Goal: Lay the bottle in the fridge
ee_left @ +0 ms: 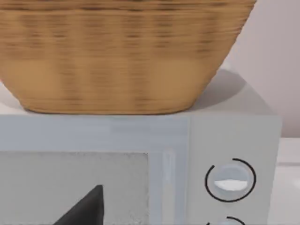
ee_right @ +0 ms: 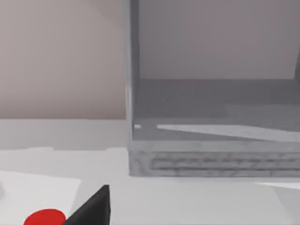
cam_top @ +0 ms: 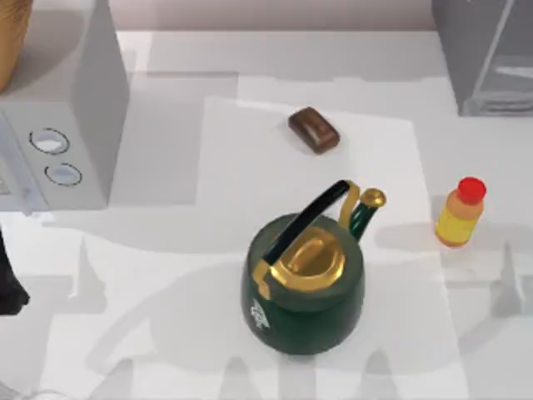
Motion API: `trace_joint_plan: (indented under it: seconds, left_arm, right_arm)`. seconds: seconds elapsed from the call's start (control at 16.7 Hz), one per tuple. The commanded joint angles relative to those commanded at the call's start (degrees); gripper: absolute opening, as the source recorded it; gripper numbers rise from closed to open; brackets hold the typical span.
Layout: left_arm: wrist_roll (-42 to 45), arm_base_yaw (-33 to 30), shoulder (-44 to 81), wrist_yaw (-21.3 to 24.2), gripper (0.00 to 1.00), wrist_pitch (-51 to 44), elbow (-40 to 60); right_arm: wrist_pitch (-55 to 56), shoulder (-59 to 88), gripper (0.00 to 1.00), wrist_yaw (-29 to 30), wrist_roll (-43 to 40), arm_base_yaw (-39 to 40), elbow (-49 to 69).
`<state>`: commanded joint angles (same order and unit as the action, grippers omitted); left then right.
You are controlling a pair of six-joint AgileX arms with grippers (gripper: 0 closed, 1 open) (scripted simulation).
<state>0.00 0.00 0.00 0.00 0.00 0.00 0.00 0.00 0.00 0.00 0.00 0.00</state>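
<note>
Grey dialled box [cam_top: 58, 125] at surface's left edge, basket [ee_left: 117, 56] on top; left gripper facing it, fingers' state: cannot tell. Green kettle [cam_top: 304, 279] mid-surface. Bottle [cam_top: 460, 214] upright near right edge, ungrasped. Fridge [cam_top: 487, 54] at far right corner. Right fingers: cannot tell. Nothing done yet.

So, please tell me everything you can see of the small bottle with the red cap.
The bottle is small, with an orange-yellow body that looks like smooth plastic, a narrower neck and a round red cap, which is on. It stands upright on the white table at the right side, near the fridge and apart from the green kettle. Nothing but the table touches it. In the right wrist view its red cap shows.
</note>
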Motion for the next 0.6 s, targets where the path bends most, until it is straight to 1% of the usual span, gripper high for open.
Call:
trace_joint_plan:
  seconds: [0.18, 0.3, 0.42, 0.6]
  left_arm:
    - [0.0, 0.0, 0.0, 0.0, 1.0, 0.0, 0.0]
    - [0.0, 0.0, 0.0, 0.0, 1.0, 0.0, 0.0]
    - [0.0, 0.0, 0.0, 0.0, 1.0, 0.0, 0.0]
    - [0.0, 0.0, 0.0, 0.0, 1.0, 0.0, 0.0]
  right_arm:
    - [-0.5, 0.6, 1.0, -0.5, -0.5, -0.3, 0.3]
    - [-3.1, 3.5, 1.0, -3.2, -3.2, -2.2, 1.7]
    - [-7.6, 8.7, 1.0, -8.1, -7.9, -5.6, 4.4]
    - [-15.0, 20.5, 1.0, -19.1, -19.0, -12.1, 9.6]
